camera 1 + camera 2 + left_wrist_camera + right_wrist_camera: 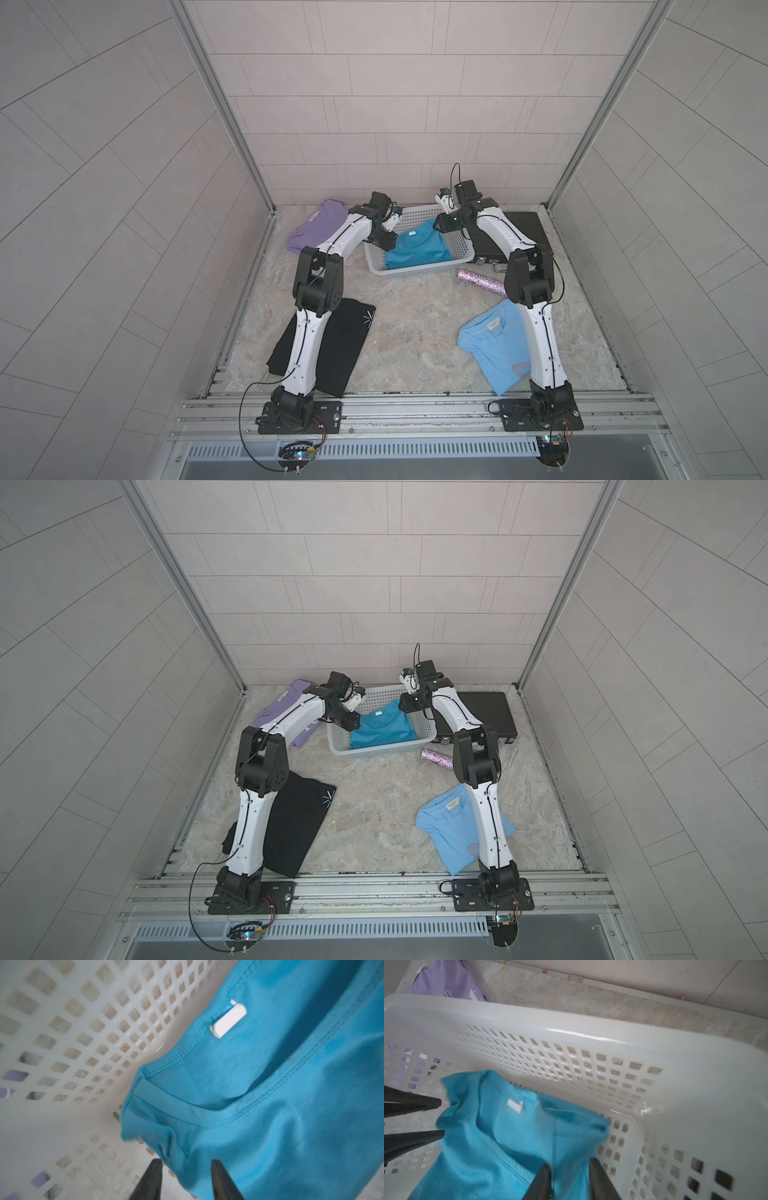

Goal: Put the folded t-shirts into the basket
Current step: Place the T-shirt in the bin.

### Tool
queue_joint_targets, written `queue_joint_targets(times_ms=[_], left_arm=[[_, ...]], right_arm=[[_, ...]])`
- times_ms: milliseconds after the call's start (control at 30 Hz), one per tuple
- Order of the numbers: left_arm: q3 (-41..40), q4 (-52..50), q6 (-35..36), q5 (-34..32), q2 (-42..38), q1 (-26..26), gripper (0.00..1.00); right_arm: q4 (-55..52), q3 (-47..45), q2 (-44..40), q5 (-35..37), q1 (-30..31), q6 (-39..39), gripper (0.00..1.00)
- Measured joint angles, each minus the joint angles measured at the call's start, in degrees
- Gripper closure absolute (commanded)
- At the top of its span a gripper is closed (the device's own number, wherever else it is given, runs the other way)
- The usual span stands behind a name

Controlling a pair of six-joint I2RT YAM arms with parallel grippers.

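The bright teal t-shirt [417,249] [382,729] lies in the white mesh basket [415,272] [374,752], collar toward the back wall. My left gripper [186,1161] [391,248] is open at the shirt's left shoulder, with loose cloth between its fingers. My right gripper [570,1162] [437,226] is open at the right shoulder, and blurred cloth hangs between its jaws. In the right wrist view my left gripper [442,1116] also stands open. The lilac shirt [316,224] lies left of the basket, the black shirt [332,345] front left, the light blue shirt [494,345] front right.
A flat black case [519,232] lies right of the basket, under my right arm. A glittery tube [482,282] rests in front of the case. My arms pass over the black and light blue shirts. Tiled walls close the back and both sides.
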Motion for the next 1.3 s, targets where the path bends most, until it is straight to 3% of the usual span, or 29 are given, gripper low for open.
queue_joint_targets(times_ms=[67,267,433,700,933,1133,1300], left_arm=[[0.0,-0.02,-0.26,-0.24,-0.15,0.0,0.49],[-0.02,-0.2,-1.07,-0.22,-3.08,0.02,0.39],[-2.43,-0.57,-1.07,1.81,-9.92,0.02,0.33],[-19.3,-0.15,1.81,6.86,-29.66,0.07,0.25],[-39.71,1.79,5.29,8.28,-46.23,0.07,0.15],[-51.12,4.0,7.04,7.41,-53.0,0.07,0.11],[-53.75,5.4,7.61,7.76,-53.9,0.07,0.11]], right_arm=[[-0.17,0.83,-0.04,0.11,0.0,-0.31,0.55],[-1.6,0.7,-1.79,-0.31,-0.07,-1.95,0.48],[-3.93,-4.81,-9.81,-1.16,-0.15,-5.77,0.42],[-6.45,-32.39,-38.69,0.46,-0.59,-18.01,0.3],[-14.4,-59.82,-59.19,2.21,2.86,-33.73,0.28],[-15.08,-77.66,-68.52,7.1,16.55,-38.53,0.25],[-10.47,-85.11,-68.98,11.21,20.85,-39.41,0.26]])
